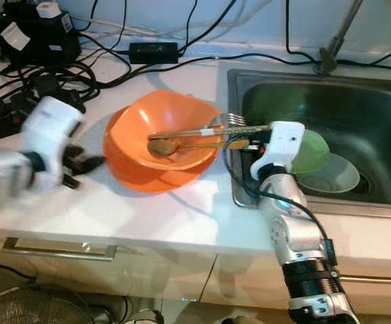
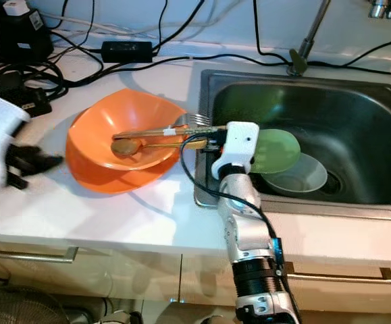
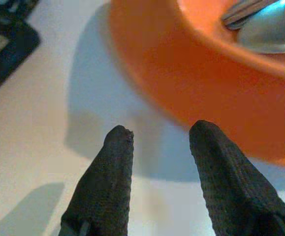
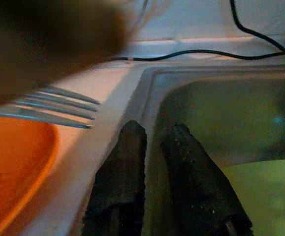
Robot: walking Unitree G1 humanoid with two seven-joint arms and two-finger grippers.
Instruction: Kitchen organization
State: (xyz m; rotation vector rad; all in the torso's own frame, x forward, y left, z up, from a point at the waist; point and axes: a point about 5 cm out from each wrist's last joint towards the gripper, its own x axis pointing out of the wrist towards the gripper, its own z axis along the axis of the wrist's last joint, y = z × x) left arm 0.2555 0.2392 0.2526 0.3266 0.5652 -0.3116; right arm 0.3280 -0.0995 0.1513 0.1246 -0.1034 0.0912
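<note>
An orange bowl (image 1: 175, 128) rests on an orange plate (image 1: 134, 177) on the white counter. A fork (image 1: 225, 121) and a spoon (image 1: 163, 146) lie across the bowl, the fork's tines reaching toward the sink. My left gripper (image 1: 94, 164) is open just left of the plate, low over the counter, with nothing between its fingers (image 3: 115, 162). My right gripper (image 4: 154, 129) hovers over the sink's left rim beside the fork tines (image 4: 58, 105), its fingers nearly together and empty. A green plate (image 1: 313, 152) and a pale bowl (image 1: 340, 177) lie in the sink.
The steel sink (image 1: 357, 108) takes up the right side, with a faucet base (image 1: 327, 64) behind it. Black cables and power adapters (image 1: 40, 34) crowd the counter's back left. A drawer handle (image 1: 60, 251) runs below the counter edge.
</note>
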